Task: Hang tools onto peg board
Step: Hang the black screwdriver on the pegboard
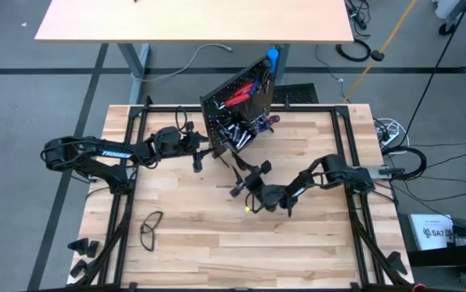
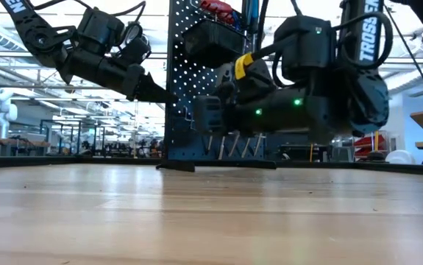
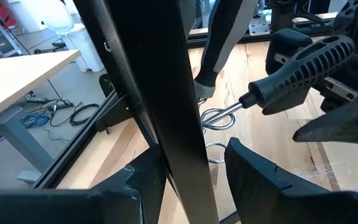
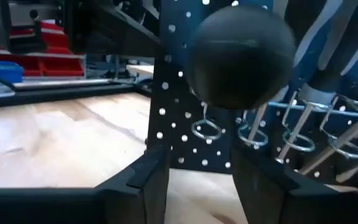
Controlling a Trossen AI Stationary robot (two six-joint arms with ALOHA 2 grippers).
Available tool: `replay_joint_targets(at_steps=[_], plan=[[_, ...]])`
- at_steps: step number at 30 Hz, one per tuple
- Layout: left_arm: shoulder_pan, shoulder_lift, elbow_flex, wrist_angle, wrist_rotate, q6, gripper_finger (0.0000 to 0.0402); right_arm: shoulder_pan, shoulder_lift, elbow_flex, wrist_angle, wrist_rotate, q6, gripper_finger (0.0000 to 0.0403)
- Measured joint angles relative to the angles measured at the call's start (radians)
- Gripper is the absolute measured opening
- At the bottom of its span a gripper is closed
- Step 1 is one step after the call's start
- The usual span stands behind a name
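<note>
The right fingers (image 1: 253,188) are open near a black screwdriver (image 3: 303,71), its tip pointing at a ring hook (image 3: 219,116) on the peg board (image 1: 237,109); the left fingers (image 1: 203,154) grip the board's edge.

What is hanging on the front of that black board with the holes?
On the peg board, metal ring hooks hold several screwdrivers by their shafts. A black-handled screwdriver in front of the right gripper covers part of the board.

My overhead camera is looking down at a slant; my table-level one is facing the black perforated upright peg board (image 2: 196,88); both wrist cameras are sitting close against it.
</note>
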Motion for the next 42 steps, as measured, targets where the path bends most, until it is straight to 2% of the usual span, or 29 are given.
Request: replay_joint_targets(at_steps=[9, 16, 24, 31, 42], plan=[[0.000, 0.000, 0.000, -0.007, 0.000, 0.000, 0.0162, -0.008, 0.018, 0.060, 0.081, 0.045, -0.179, 0.0140], [0.000, 0.000, 0.000, -0.009, 0.000, 0.000, 0.0162, 0.007, 0.012, 0.062, 0.082, 0.079, -0.191, 0.0122], [0.000, 0.000, 0.000, -0.009, 0.000, 0.000, 0.0162, 0.012, -0.012, 0.061, 0.082, 0.064, -0.233, 0.0100], [0.000, 0.000, 0.000, -0.008, 0.000, 0.000, 0.0162, 0.012, -0.074, 0.062, 0.083, 0.039, -0.316, 0.0098], [0.000, 0.000, 0.000, -0.009, 0.000, -0.006, 0.0162, -0.005, -0.074, 0.062, 0.083, 0.026, -0.224, 0.0095]])
